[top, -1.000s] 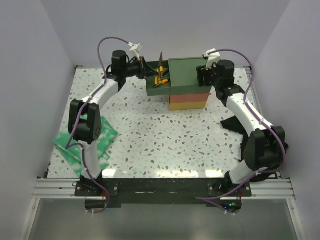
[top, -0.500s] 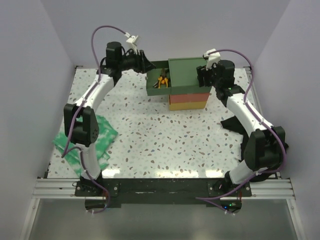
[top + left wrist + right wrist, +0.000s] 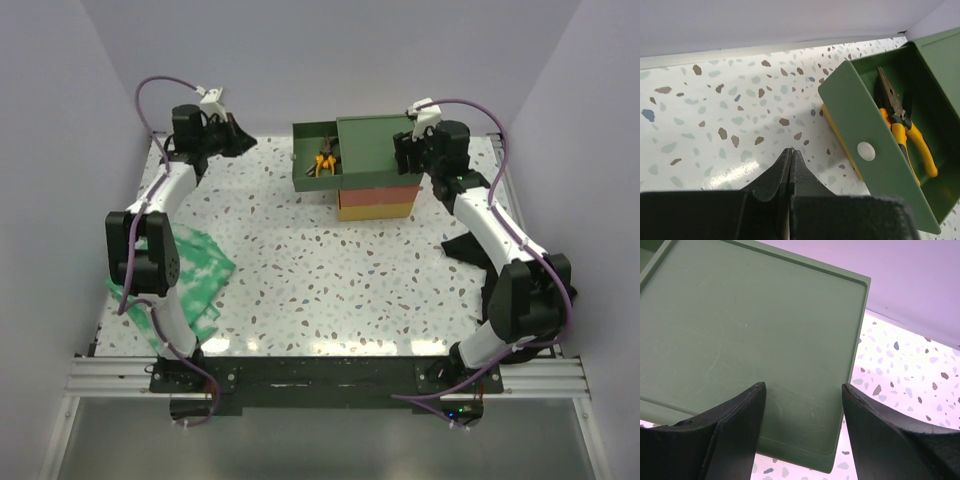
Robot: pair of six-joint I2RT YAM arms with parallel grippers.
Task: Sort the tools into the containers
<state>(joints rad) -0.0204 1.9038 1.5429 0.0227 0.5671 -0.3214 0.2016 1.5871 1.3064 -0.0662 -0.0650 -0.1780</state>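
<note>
Currently the left gripper is fully closed, its two fingertips meeting in a point with nothing between them. It hangs over bare speckled surface near the far left corner, well apart from the drawer stack. One second ago this gripper was at the open drawer with a pair of pliers standing upright at its tip. Half a second ago it had backed off a little, and the pliers already lay inside.

The green top drawer remains pulled out to the left, as before. The orange-handled pliers lie flat on its floor, nose toward the far wall. In the top view they show as a small orange mark in the drawer.

The right gripper has not moved across the three moments. Its jaws stand wide apart above the near right corner of the stack's green top and grip nothing. Whether the fingers touch the top cannot be determined.

The red-orange middle drawer and yellow bottom drawer are shut, unchanged. The green-and-white cloth lies by the left arm and the black cloth by the right arm, both as before.
</note>
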